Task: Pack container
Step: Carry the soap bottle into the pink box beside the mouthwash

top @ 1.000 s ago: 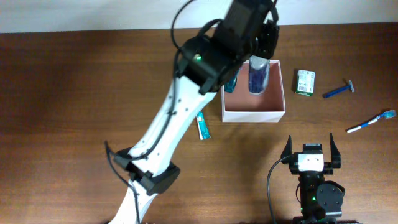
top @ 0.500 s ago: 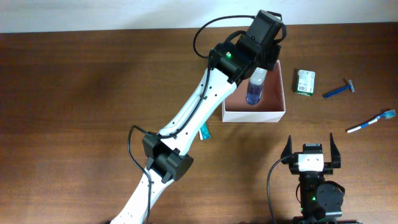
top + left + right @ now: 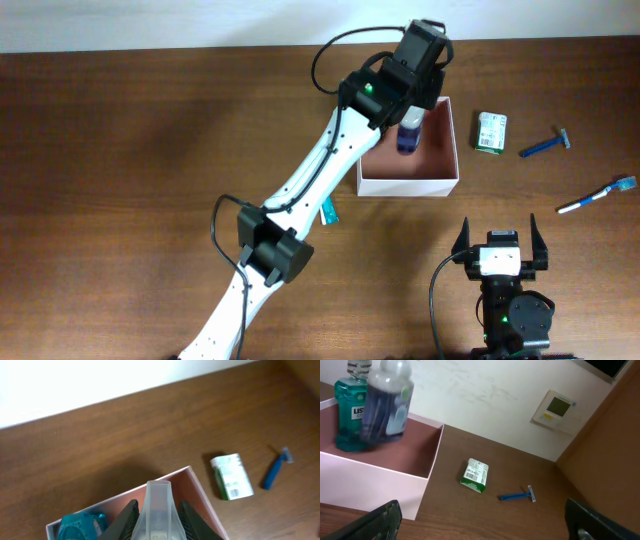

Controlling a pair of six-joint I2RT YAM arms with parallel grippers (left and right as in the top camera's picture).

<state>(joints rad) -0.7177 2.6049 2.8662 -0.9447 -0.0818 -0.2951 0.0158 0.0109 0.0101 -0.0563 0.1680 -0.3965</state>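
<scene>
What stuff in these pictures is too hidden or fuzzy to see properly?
- Overhead: the left arm covers the container's left side and the top of the blue bottle.
- Overhead: the teal tube is partly under that arm.
- Left wrist: the teal bottle is cut off by the bottom edge.
- Right wrist: the blue bottle is blurred, label unreadable.
- All views: the packet's writing is too small.

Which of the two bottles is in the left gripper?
The dark blue bottle, gripped at its clear cap by the left gripper. The teal bottle stands free in the container.
</scene>
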